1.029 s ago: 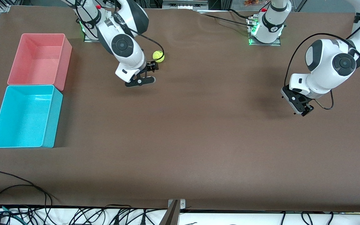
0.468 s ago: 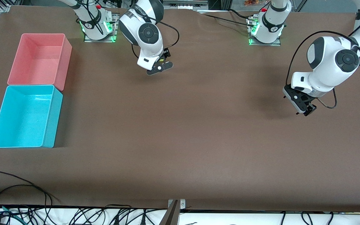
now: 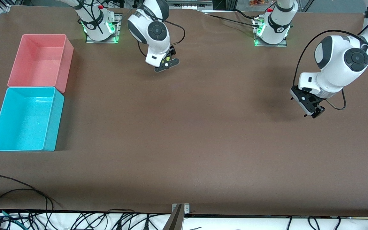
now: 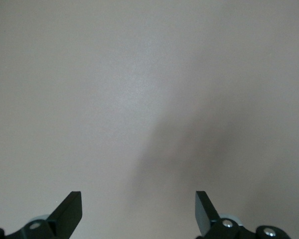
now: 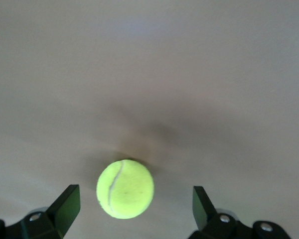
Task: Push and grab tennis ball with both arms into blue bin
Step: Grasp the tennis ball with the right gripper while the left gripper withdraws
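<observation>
From across the brown table [image 3: 184,137], the right arm's black two-finger gripper [image 3: 167,63] hangs over the small fuzzy yellow-green tennis ball [image 3: 168,59], which shows only as a sliver under it, close to the right arm's base. The bright cyan rectangular plastic bin [image 3: 52,121] sits well apart at that same end of the table, nearer the camera than the pink tub [image 3: 66,62] it touches. The left arm's black gripper [image 3: 311,107] hovers over bare table toward its own end, waiting.

Left wrist view: the left gripper's fingers [image 4: 70,213] stand wide with only tabletop between them.

Right wrist view: the right gripper's fingers [image 5: 66,205] are spread wide, the ball [image 5: 125,188] between them on the table, untouched.
</observation>
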